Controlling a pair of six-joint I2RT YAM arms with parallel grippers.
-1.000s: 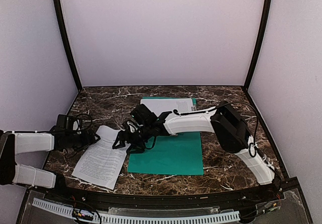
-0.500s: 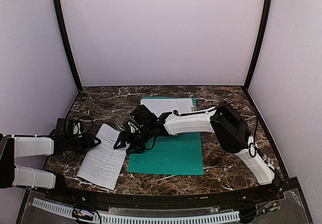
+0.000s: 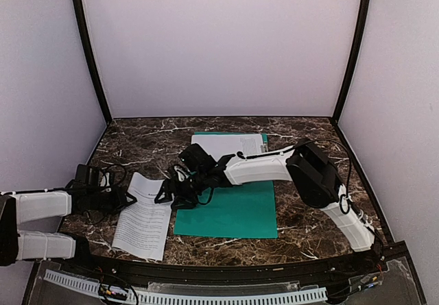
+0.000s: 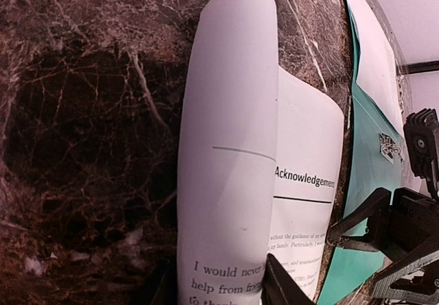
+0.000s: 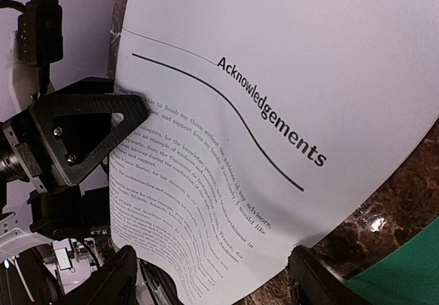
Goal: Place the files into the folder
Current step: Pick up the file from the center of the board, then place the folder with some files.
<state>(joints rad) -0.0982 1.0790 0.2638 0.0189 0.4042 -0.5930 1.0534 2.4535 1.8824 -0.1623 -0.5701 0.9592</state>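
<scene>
Read clock directions from the top view, with 12 o'clock toward the far wall.

Locate the folder point(image 3: 233, 212) flat on the marble table point(image 3: 309, 130), just right of centre. Find the second sheet point(image 3: 228, 144) lying flat on the folder's 12 o'clock end, a strip of teal showing past its 3 o'clock edge.

Find the loose sheet point(image 3: 144, 214) on the bare table at 9 o'clock of the folder, printed side up, headed "Acknowledgements". Note its 3 o'clock edge just beside the folder's 9 o'clock edge; cannot tell whether overlapping. Note the buckle: the portion nearest the left gripper point(image 3: 127, 196) rises off the table in a rounded ridge, the remainder lying flat.

Check the left gripper, reaching in low from 9 o'clock and closing on that raised ridge, with fingers point(image 4: 278, 286) on either side of the paper in the left wrist view. Confirm in the right wrist view: tip of a black triangular finger pressed against the sheet's margin.

Check the right gripper point(image 3: 168, 194), reaching in from 3 o'clock across the folder. Hangs over the loose sheet's 3 o'clock edge, fingers point(image 5: 120, 281) spread wide, grasping nothing. Cannot tell whether touching the paper.
</scene>
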